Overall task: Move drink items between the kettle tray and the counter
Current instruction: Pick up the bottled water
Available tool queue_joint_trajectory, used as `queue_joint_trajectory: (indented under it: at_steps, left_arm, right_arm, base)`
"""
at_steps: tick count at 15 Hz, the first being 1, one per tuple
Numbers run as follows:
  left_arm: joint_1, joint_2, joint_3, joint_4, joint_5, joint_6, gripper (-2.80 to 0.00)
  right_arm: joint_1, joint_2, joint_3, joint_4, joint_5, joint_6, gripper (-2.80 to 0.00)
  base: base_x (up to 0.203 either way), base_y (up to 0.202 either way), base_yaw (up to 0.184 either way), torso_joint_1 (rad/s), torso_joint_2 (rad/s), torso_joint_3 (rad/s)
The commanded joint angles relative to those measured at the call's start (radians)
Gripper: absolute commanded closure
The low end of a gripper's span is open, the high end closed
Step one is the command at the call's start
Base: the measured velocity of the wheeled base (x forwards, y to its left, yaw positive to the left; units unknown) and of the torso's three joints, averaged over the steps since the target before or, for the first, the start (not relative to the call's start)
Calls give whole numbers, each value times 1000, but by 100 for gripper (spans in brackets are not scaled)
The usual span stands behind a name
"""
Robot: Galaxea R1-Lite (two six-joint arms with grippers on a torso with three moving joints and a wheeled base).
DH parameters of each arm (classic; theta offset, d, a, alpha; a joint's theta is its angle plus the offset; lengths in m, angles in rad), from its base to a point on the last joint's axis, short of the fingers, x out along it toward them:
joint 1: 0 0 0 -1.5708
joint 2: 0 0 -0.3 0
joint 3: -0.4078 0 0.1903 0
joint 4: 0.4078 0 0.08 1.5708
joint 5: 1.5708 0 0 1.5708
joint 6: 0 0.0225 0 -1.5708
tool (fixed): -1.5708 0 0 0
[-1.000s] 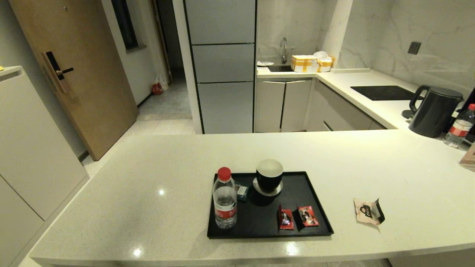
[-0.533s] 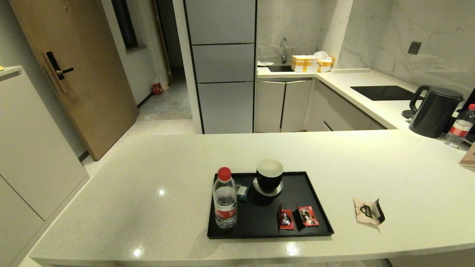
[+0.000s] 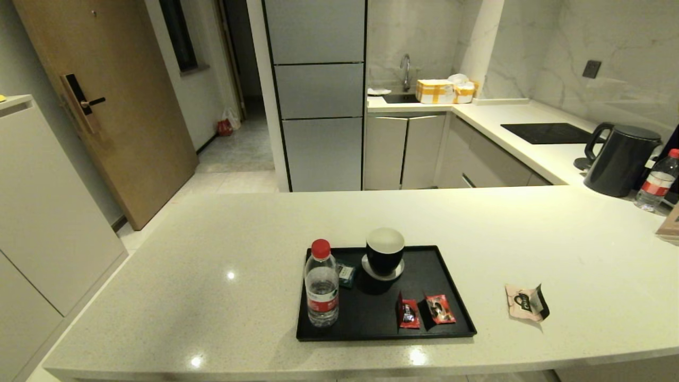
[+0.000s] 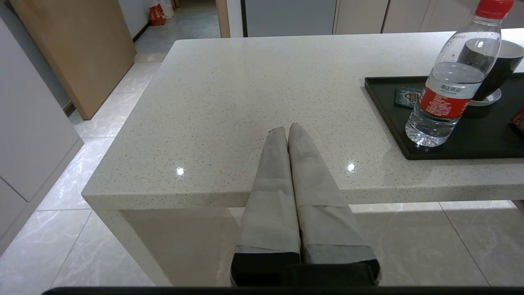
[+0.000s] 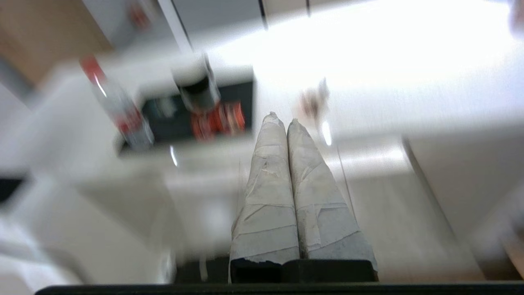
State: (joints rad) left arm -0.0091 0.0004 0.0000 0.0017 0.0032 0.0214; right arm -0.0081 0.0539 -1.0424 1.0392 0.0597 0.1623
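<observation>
The clear water bottle (image 3: 321,284) with red cap and red label stands upright at the left end of the black kettle tray (image 3: 371,313). The pale beige sachet (image 3: 525,302) lies on the speckled counter (image 3: 212,276), to the right of the tray. Neither arm shows in the head view. My left gripper (image 4: 285,130) is shut and empty, hanging off the counter's near edge, with the bottle (image 4: 454,78) well to its right. My right gripper (image 5: 282,121) is shut and empty too, short of the counter's front edge, pointing between the tray (image 5: 241,96) and the sachet (image 5: 313,100).
On the tray stand a black cup (image 3: 385,252) with white inside on a coaster, two small red sachets (image 3: 424,310) and a small dark packet (image 3: 346,274). At the far right are a black kettle (image 3: 620,159), another bottle (image 3: 658,180) and a hob (image 3: 546,132).
</observation>
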Motion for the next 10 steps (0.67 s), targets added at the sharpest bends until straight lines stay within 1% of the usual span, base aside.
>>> queue_joint_trajectory:
  at_steps: [1, 3, 4, 6, 7, 8, 9, 10]
  left_arm:
    - [0, -2, 0, 0, 0, 0, 0]
    - [0, -2, 0, 0, 0, 0, 0]
    - [0, -2, 0, 0, 0, 0, 0]
    - [0, -2, 0, 0, 0, 0, 0]
    - [0, -2, 0, 0, 0, 0, 0]
    - [0, -2, 0, 0, 0, 0, 0]
    - [0, -2, 0, 0, 0, 0, 0]
    - [0, -2, 0, 0, 0, 0, 0]
  right_arm:
    - [8, -54, 159, -183, 19, 10, 0]
    - [9, -54, 343, -346, 29, 7, 0]
    - [9, -54, 471, -468, 31, -2, 0]
    - [9, -54, 791, -770, 33, -47, 0]
    - [9, -54, 915, -882, 32, -65, 0]
    - [9, -53, 1007, -935, 25, -80, 0]
    - [9, -53, 1055, -964, 8, -92, 0]
    - [10, -53, 1060, -992, -9, -102, 0]
  base:
    - [0, 0, 0, 0, 0, 0]
    - [0, 0, 0, 0, 0, 0]
    - [0, 0, 0, 0, 0, 0]
    - [0, 0, 0, 0, 0, 0]
    - [0, 0, 0, 0, 0, 0]
    - [0, 0, 0, 0, 0, 0]
    - [0, 0, 0, 0, 0, 0]
    - [0, 0, 0, 0, 0, 0]
